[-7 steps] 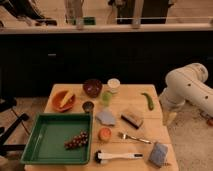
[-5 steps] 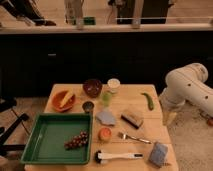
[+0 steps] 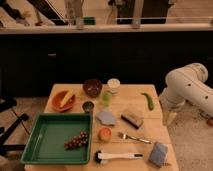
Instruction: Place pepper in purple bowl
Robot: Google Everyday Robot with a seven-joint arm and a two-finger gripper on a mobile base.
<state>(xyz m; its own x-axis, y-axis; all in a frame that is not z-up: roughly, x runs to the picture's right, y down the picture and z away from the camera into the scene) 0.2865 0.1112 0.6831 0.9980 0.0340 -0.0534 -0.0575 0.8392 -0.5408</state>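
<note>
- Pepper [image 3: 148, 101] lies on the table [image 3: 135, 95], near the edge closest to your arm, well apart from the purple bowl [image 3: 92, 87].
- Your gripper [image 3: 169, 118] hangs just beside that table edge, spread wide, holding nothing.

One raised camera looks down along the table [image 3: 134, 94] from its near end, gripper [image 3: 169, 118] at right.

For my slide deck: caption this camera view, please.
Pepper lies at the right of the table, purple bowl at its back; the open claw hangs beside its right edge.
</note>
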